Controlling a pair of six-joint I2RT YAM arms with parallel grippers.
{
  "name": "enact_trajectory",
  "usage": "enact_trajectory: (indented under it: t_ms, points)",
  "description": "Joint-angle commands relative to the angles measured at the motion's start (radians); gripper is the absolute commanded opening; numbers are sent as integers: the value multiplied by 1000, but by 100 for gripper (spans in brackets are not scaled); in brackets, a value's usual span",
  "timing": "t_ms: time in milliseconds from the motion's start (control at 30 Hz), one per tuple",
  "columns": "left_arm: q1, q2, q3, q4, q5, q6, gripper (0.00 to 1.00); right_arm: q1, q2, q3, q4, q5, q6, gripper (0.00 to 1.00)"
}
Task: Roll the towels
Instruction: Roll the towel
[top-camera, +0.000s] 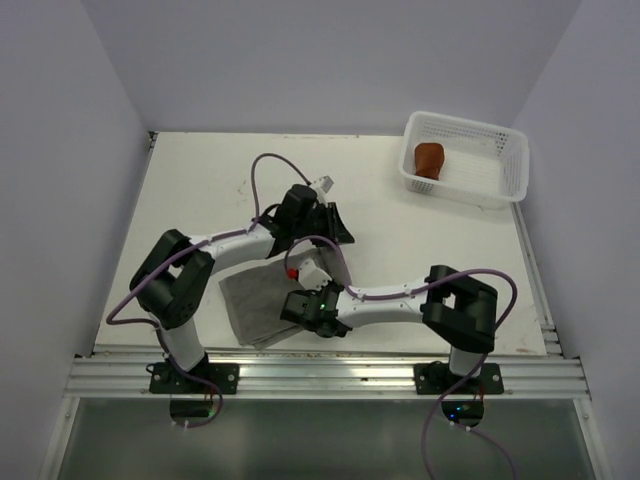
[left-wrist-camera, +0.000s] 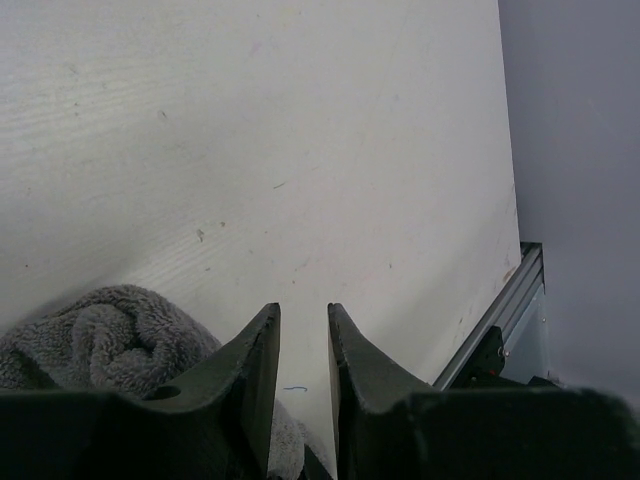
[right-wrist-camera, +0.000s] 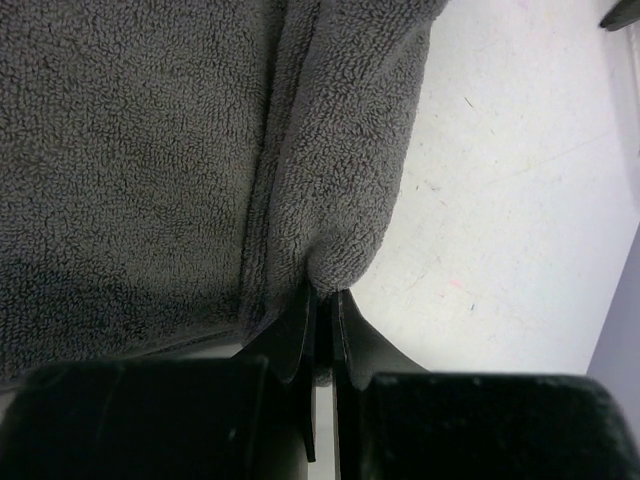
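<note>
A grey towel (top-camera: 250, 300) lies mostly flat near the table's front, between the two arms. My right gripper (right-wrist-camera: 325, 292) is shut on a folded edge of this grey towel (right-wrist-camera: 130, 150); in the top view the right gripper (top-camera: 298, 303) sits low at the towel's right side. My left gripper (left-wrist-camera: 303, 310) stands open by a narrow gap with bare table showing between its tips. A rolled-up bulge of the grey towel (left-wrist-camera: 100, 345) lies beside and under its left finger. In the top view the left gripper (top-camera: 338, 228) is just beyond the towel's far edge. A rust-brown towel (top-camera: 430, 158), rolled, rests in the basket.
A white mesh basket (top-camera: 510, 150) stands at the back right corner. White walls close in the table on the left, back and right. A metal rail (top-camera: 320, 375) runs along the near edge, where both arm bases are bolted.
</note>
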Motion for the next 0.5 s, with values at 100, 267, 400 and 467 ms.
enact_trajectory:
  t_ms: [100,267,400,467]
  points:
    - [7,-37,-69,59,41,-6,28,38,103,91,-99,47,18,0]
    - [8,-38,-116,74,33,12,28,53,159,148,-129,46,5,0]
    - [8,-49,-158,75,24,23,27,58,190,169,-139,32,7,0]
    - [7,-58,-179,66,2,36,28,58,200,175,-137,23,7,0]
